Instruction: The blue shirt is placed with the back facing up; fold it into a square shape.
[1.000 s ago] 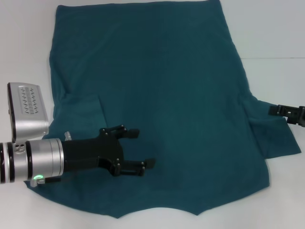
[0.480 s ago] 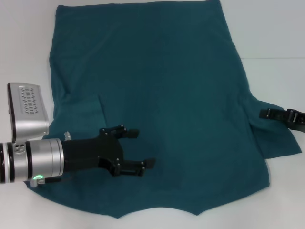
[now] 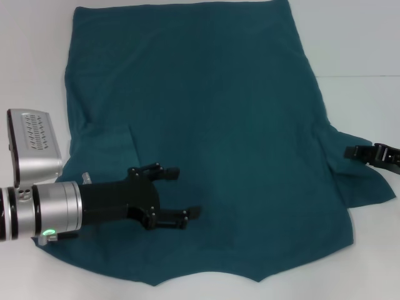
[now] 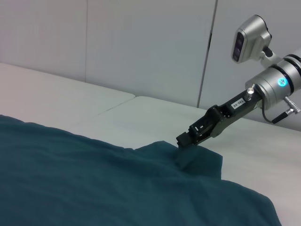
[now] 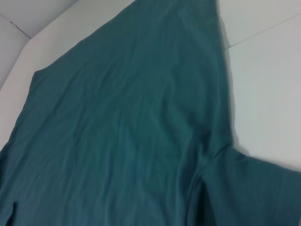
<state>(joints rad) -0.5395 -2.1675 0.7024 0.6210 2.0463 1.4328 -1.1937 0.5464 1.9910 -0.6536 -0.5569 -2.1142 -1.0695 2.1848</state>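
Now we have the blue shirt (image 3: 206,144) spread flat across the white counter (image 3: 356,44), plain side up, with its left sleeve already turned in onto the body and its right sleeve still sticking out to the side. Our left hand (image 3: 181,195) hovers over the lower left part of the cloth with its fingers spread apart and nothing between them; we judge it sits there because the left fold is done and it is free to press or to wait. Our right hand (image 3: 359,152) reaches in from the right edge at the outlying sleeve, and in the left wrist view its tip (image 4: 188,140) meets the raised fabric of that sleeve, though we cannot tell whether the fingers are clenched on the cloth or merely touching it. That placement makes sense to us as the start of the matching fold on the right side. The right side seam runs straight above the sleeve, giving a clear fold line, and the broad middle of the shirt lies smooth, so the sleeve has room to swing inward. Bare counter lies to the right and beyond the shirt's far edge.
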